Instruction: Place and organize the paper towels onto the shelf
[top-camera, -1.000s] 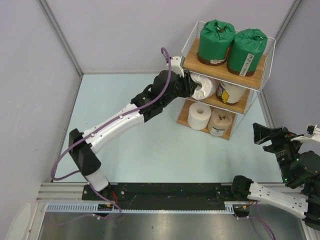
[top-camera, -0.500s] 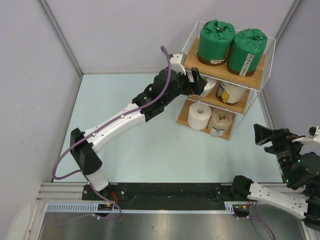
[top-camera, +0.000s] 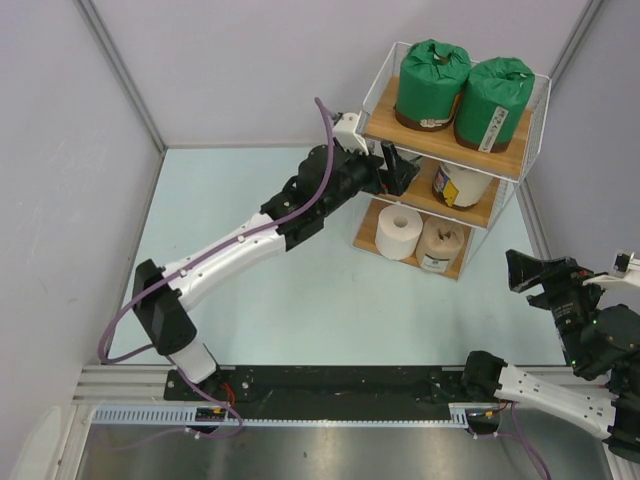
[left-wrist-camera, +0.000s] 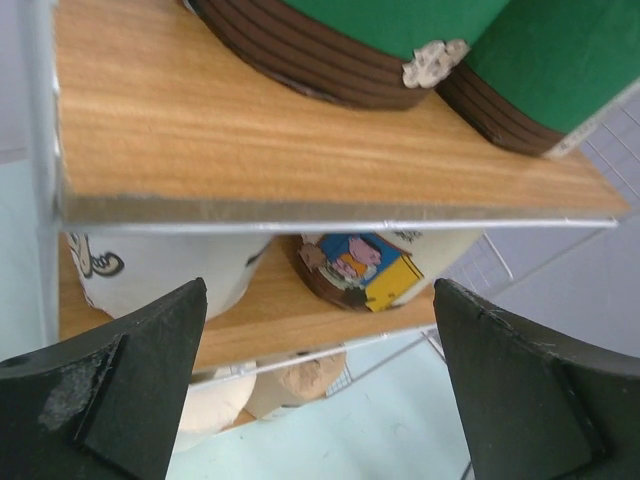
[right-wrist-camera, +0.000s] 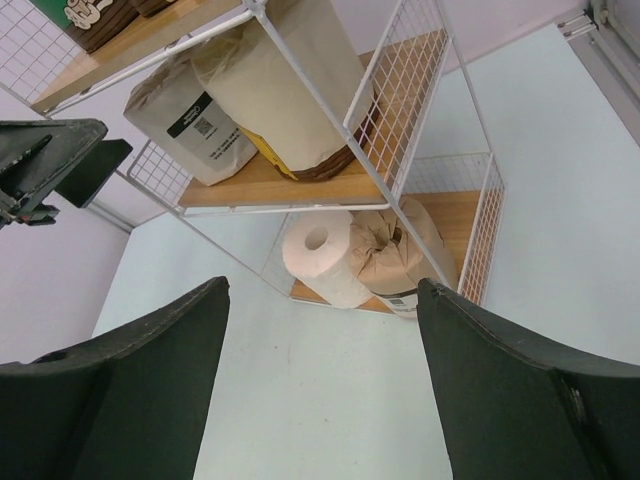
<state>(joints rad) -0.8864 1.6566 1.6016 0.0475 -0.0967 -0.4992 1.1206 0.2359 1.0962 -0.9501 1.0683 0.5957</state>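
Left pincer, top view: it sits at the left end of the shelf, level with the middle tier and just under the top board; my right pincer hangs over the worktop near its right edge, well apart from the shelf; one green-wrapped roll and a second green-wrapped roll stand upright, side by side, on the top board; a cream roll stands on the middle tier at right; a bare white roll and a tan roll stand touching on the bottom tier.

Left wrist view: my two left fingers are spread wide with nothing between them; the top board's edge lies straight ahead, with the brown bases of the green rolls above it; below it, a white-wrapped roll stands at left on the middle tier, with the cream roll and its coloured label just beside it.

Right wrist view: my right fingers are likewise wide apart and hold nothing; the shelf shows from low at one end, through its wire mesh; the white-wrapped and cream rolls stand slightly apart on the middle tier; the bare white and tan rolls touch on the bottom tier.
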